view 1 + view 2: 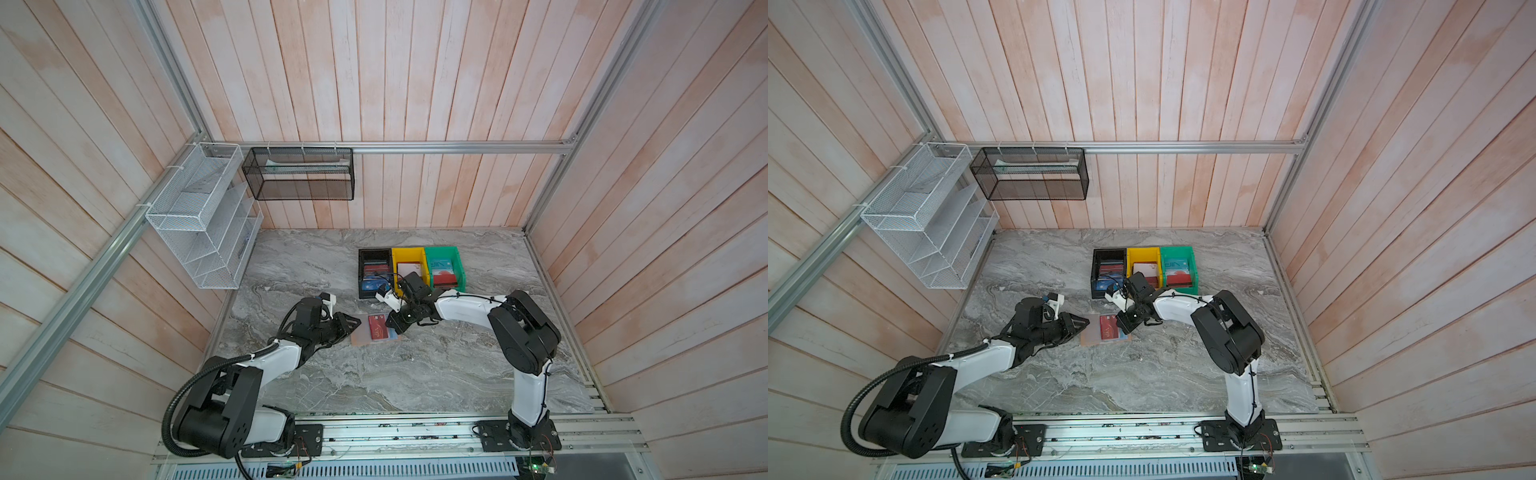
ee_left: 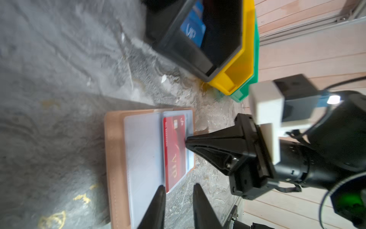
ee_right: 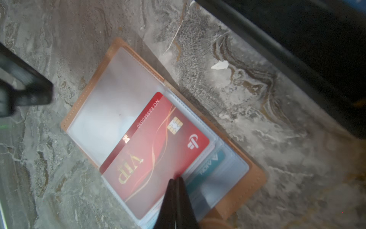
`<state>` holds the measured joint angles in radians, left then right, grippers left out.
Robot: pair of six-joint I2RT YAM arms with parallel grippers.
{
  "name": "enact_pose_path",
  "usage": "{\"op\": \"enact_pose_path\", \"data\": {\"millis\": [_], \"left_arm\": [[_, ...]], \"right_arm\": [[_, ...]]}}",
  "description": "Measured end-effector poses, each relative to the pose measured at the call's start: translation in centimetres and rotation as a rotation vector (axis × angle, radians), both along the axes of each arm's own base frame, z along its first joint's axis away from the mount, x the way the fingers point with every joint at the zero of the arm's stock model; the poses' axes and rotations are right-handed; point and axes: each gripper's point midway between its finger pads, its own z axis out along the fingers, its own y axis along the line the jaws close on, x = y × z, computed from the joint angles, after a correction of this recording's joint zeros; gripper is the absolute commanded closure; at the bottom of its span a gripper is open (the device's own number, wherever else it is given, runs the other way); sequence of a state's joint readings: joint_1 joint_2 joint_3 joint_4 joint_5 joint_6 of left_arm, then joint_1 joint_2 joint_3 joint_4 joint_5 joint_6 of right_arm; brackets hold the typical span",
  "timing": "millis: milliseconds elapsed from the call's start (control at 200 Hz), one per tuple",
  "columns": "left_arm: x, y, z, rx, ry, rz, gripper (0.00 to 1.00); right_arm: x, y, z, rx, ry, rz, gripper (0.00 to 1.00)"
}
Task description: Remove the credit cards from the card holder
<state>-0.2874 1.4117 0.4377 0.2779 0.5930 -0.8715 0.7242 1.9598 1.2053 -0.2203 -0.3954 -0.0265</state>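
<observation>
Right-side jaws are pressed fully together, with nothing between them that I can make out. My right gripper (image 3: pixel 176 183) works as a blunt pusher, tips down on the red card (image 3: pixel 158 150) at its sleeve, as if to slide it towards the spine. One long edge of the card looks bare already. My left gripper (image 2: pixel 179 205) is moving in over the holder's left edge, still short of the card, jaws a little apart and empty, I reckon to pinch that freed edge. The holder (image 3: pixel 255 178) lies open flat on the table (image 1: pixel 415 374), a teal card (image 3: pixel 213 163) tucked beneath. Further back, the black bin (image 1: pixel 360 270), yellow bin (image 1: pixel 408 252) and green bin (image 1: pixel 446 249) hold loose cards.
</observation>
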Motion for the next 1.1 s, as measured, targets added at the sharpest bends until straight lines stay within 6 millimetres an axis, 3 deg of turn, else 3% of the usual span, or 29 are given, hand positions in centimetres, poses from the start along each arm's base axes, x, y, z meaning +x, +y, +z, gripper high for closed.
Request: {"op": "enact_pose_path", "data": {"millis": [110,360,1095], "left_arm": [[-0.4,-0.8,-1.6,-0.017,0.054,-0.013,0.74],[0.0,-2.6,-2.1,-0.052,0.063,-0.05,0.75],[1.2,-3.5,-3.5,-0.079,0.084,-0.062,0.84]], "right_arm": [[0.0,0.0,0.0,0.0,0.0,0.0,1.0],[0.0,0.0,0.0,0.0,-0.001,0.002,1.0],[0.0,0.0,0.0,0.002,0.001,0.003,1.0]]}}
